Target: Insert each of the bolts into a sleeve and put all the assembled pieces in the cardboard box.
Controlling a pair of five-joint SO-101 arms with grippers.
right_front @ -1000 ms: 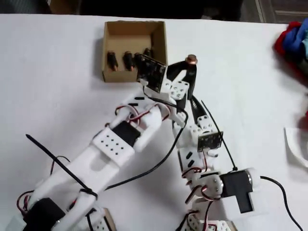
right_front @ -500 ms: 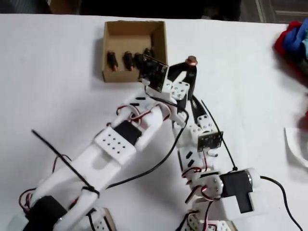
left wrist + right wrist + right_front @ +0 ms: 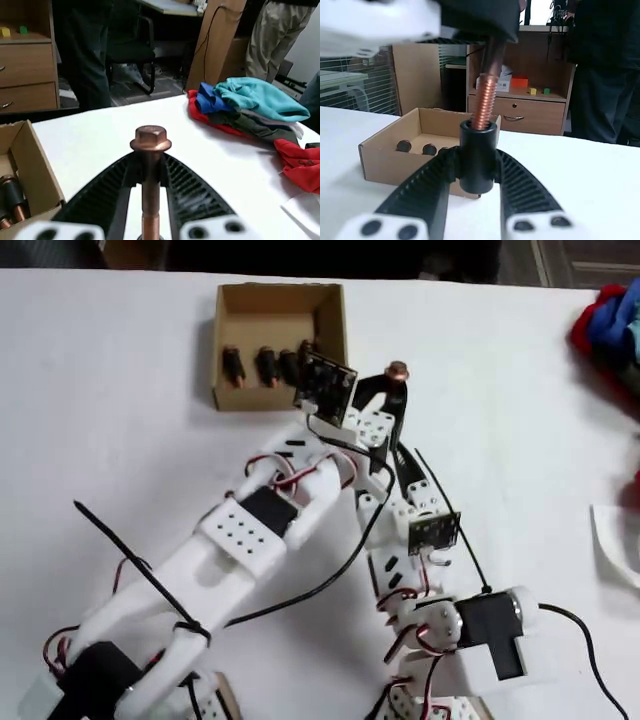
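A copper bolt (image 3: 397,370) stands upright just right of the cardboard box (image 3: 232,397), with my left gripper (image 3: 386,400) shut on its shaft. In the left wrist view the bolt's hex head (image 3: 151,139) rises above the black fingers (image 3: 192,187). My right gripper (image 3: 479,172) is shut on a black sleeve (image 3: 478,155); the bolt's threaded end (image 3: 485,102) enters the sleeve's top. In the high view the right gripper (image 3: 398,452) sits directly below the left one, the sleeve hidden. Several assembled pieces (image 3: 265,365) lie in the box.
A pile of coloured clothes (image 3: 610,315) lies at the table's far right corner, also visible as clothes (image 3: 240,102) in the left wrist view. A white object (image 3: 615,540) sits at the right edge. Both arms cross the table's near middle, cables trailing.
The left arm has shifted slightly toward the far side, and its wrist has turned a little. The bolt head has dropped a touch. The right arm has stayed put.
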